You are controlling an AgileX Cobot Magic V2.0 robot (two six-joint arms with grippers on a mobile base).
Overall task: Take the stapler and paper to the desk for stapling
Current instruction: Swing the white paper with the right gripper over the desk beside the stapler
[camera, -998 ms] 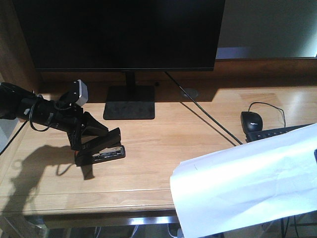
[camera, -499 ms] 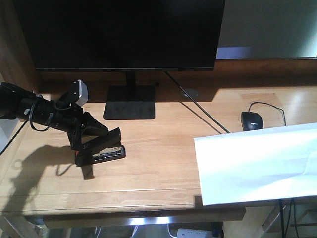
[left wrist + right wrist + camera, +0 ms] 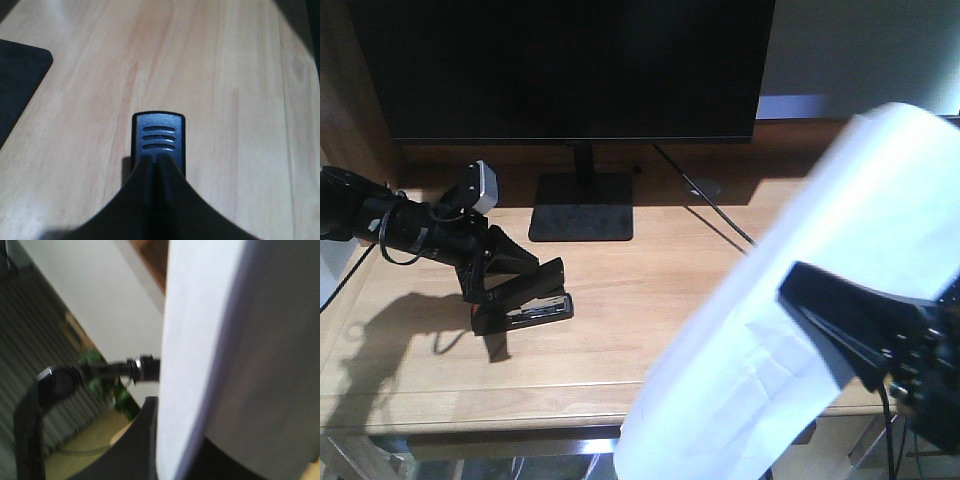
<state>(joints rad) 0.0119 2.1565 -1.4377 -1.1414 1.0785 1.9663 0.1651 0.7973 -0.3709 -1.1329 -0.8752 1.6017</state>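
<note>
The black stapler (image 3: pixel 523 303) rests on the left part of the light-wood desk (image 3: pixel 650 290), its top arm raised a little. My left gripper (image 3: pixel 498 288) reaches in from the left and is shut on it. In the left wrist view the stapler's grooved end (image 3: pixel 159 135) pokes out past the closed fingertips (image 3: pixel 146 167), with the desk (image 3: pixel 225 75) beneath. The white paper (image 3: pixel 820 260) hangs tilted over the desk's right front, and my right gripper (image 3: pixel 855 330) is shut on it. Close up, the paper (image 3: pixel 200 330) covers about half of the right wrist view, pinched between the fingers (image 3: pixel 142 440).
A large dark monitor (image 3: pixel 570 70) stands at the back on a flat black base (image 3: pixel 582 205), whose corner (image 3: pixel 15 85) also shows in the left wrist view. A black cable (image 3: pixel 720 215) runs diagonally across the desk from a round grommet (image 3: pixel 703 187).
The paper has swung from lying low over the desk's right front to a steep tilt, now hiding the mouse. My right gripper has come into view. The left arm and stapler have not moved.
</note>
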